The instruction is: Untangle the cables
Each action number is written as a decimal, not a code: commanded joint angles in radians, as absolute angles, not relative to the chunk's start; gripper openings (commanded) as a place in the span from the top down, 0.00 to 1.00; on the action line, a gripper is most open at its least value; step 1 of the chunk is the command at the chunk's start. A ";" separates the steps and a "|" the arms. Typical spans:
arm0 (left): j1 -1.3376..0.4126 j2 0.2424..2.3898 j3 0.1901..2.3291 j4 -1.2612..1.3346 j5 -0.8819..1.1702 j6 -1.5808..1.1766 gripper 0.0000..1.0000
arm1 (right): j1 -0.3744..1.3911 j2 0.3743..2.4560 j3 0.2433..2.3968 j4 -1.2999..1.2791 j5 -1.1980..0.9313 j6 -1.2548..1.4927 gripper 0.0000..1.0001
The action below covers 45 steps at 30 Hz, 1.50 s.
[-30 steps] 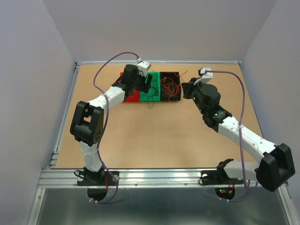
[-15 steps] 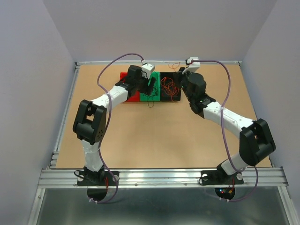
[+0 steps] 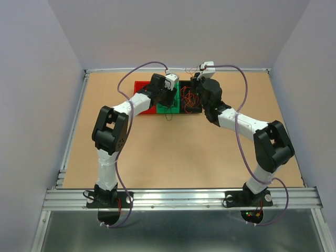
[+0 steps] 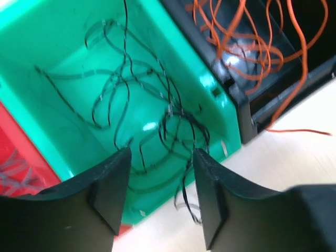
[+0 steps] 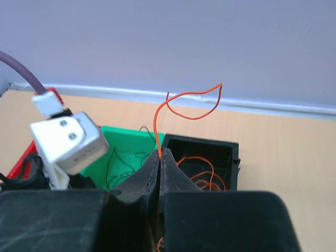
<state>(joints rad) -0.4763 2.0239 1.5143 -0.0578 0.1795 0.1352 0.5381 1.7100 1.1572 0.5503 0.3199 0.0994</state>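
Right claw point(image 5: 159, 153) swung inward, pinching thin, curly orange cable point(image 5: 155, 128)

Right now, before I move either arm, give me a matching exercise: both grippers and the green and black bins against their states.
1. left gripper
2. right gripper
3. green bin
4. black bin

A. holds orange wires
B. open above the green bin
C. holds dark wires
D. shut on an orange wire

Pairs: 1-B, 2-D, 3-C, 4-A.
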 commanded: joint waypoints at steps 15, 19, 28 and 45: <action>-0.445 2.143 1.807 -0.186 0.251 0.127 1.00 | 0.495 1.789 1.290 0.692 0.272 0.071 0.99; -0.425 2.200 1.920 -0.201 0.221 0.103 1.00 | 0.495 1.804 1.241 0.712 0.223 0.054 0.99; -0.416 2.241 1.982 -0.164 0.115 0.123 1.00 | 0.495 1.848 1.146 0.661 0.167 0.118 0.99; -0.417 2.112 1.807 -0.106 0.140 0.130 0.41 | 0.485 2.046 1.440 0.115 0.186 0.318 0.99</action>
<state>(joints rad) -0.4129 2.2372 1.8404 -0.1513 0.1432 0.1188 0.4965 1.9816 1.2915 0.2123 0.1925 0.2813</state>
